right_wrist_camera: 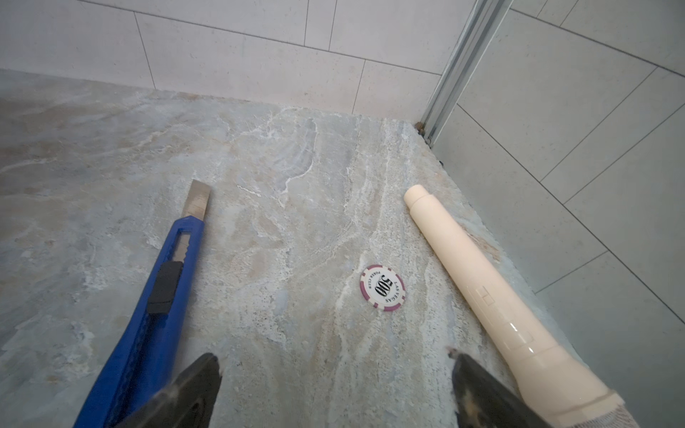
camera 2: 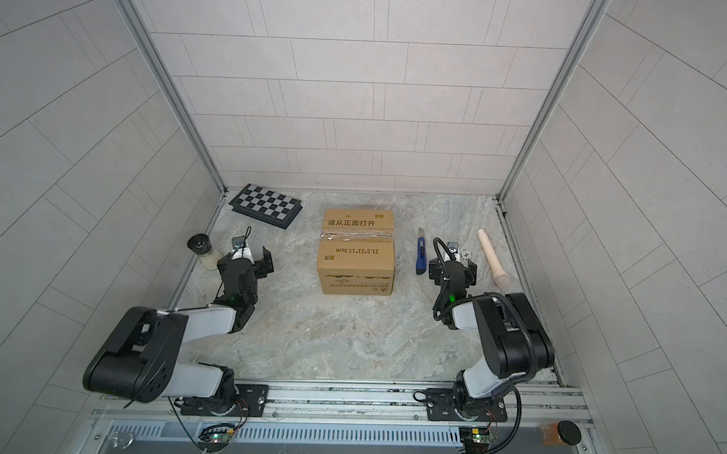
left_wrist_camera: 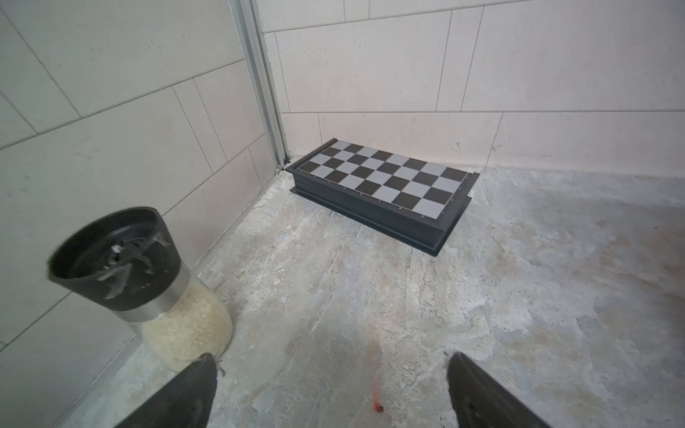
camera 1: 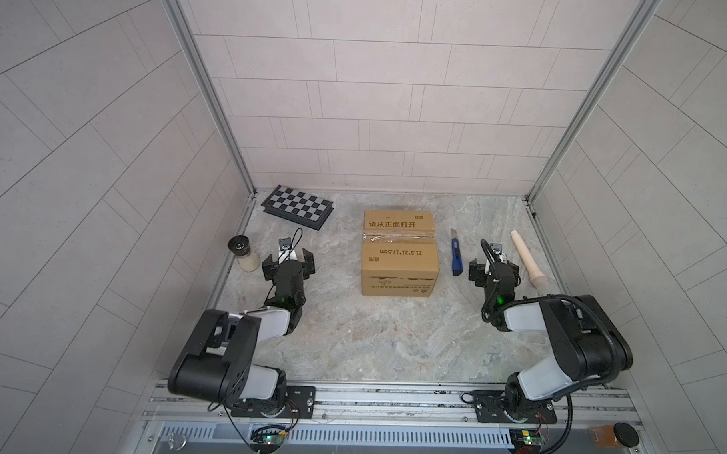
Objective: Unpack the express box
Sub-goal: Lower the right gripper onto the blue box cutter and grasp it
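Express box (camera 1: 400,254) mid bench (camera 1: 370,344), flaps taped shut, between both arms. Left gripper (camera 1: 289,262) spread wide, empty, near grinder (camera 1: 243,253). Right gripper (camera 1: 494,268) spread wide, empty, between blue knife (camera 1: 456,254) and cream flashlight (camera 1: 527,258), poker chip (right_wrist_camera: 382,287) just ahead

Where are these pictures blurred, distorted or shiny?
In both top views the wall tiles fan outward, and the tape on the express box glints a little. Left wrist view: the grinder is soft, the checkered board sharp. Right wrist view: the poker chip reads clearly, the blue knife blurs near the lens.
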Tool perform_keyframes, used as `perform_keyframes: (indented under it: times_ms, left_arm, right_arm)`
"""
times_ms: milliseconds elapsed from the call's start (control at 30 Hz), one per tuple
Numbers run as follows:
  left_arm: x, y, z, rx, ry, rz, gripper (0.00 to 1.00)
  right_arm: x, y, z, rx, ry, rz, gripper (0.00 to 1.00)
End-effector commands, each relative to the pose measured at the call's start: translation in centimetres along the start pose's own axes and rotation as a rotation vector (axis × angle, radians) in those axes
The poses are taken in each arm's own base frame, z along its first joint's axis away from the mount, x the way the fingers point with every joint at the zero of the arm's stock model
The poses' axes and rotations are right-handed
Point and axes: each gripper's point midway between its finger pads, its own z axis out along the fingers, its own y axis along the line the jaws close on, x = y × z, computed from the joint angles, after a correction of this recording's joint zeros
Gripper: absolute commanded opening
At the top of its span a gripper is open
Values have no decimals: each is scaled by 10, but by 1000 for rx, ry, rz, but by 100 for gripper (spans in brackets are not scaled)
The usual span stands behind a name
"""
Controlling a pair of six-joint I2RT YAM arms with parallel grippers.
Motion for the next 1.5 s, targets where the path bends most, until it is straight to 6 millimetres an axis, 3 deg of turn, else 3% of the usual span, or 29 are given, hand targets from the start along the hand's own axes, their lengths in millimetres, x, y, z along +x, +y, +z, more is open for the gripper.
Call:
perform_keyframes:
  times_ms: [0,67,133,267,433,667,1100,1467]
  left_arm:
    - [-63,28,-23,-99,-41,-93,100]
    - [-87,47,-44,-146,-80,-216,100]
    - [-94,71,-60,-211,-100,-350,100]
    - [-95,49,-73,-2,-83,-460,100]
    - [-81,10,-76,218,17,-567,100]
    - [-85,-16,-76,340,85,-545,100]
    - [-96,-16,-82,357,81,-540,100]
    - [-108,-9,-90,344,52,-527,100]
  right_arm:
    - [-53,-17,-14,57,65,58,100]
    - [-81,-17,-22,35,73,143,100]
    - [-86,-26,-29,64,108,298,99]
    - [-84,8,-33,-184,146,285,97]
    - [-58,44,-35,-318,278,319,90]
    - [-16,81,-19,-298,518,199,82]
    - [15,105,24,-253,637,141,64]
    - [33,110,42,-217,668,117,59]
